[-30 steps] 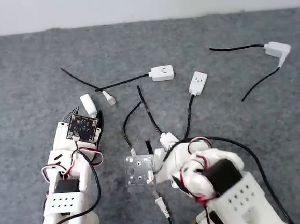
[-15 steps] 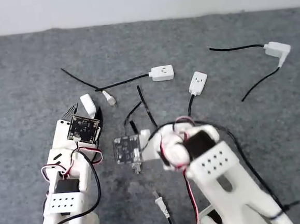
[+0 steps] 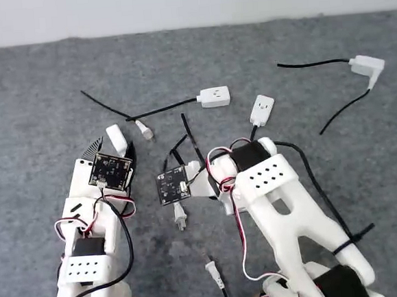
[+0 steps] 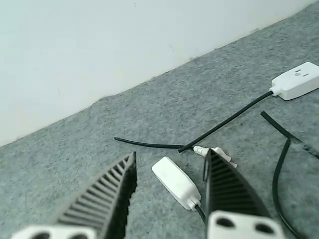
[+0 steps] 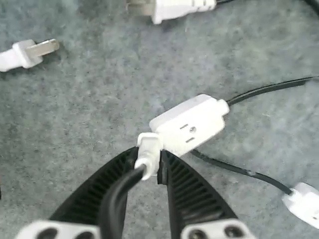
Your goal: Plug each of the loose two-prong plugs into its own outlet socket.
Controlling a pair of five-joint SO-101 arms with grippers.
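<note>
- My right gripper (image 5: pixel 148 155) is clamped on a small white plug (image 5: pixel 148 147) with a black cord.
- The plug's nose is over one end of a white outlet socket (image 5: pixel 192 123) lying on the grey mat (image 5: pixel 89 109), slots showing.
- My left gripper (image 4: pixel 172 157) is spread wide, with another white connector (image 4: pixel 175 182) on the mat between its fingers.

No text, label, number or sign was legible. Outlet socket (image 3: pixel 214 96), plug (image 5: pixel 148 152) and wrist circuit board (image 3: pixel 109 171) carried no marks that could be read.
</note>
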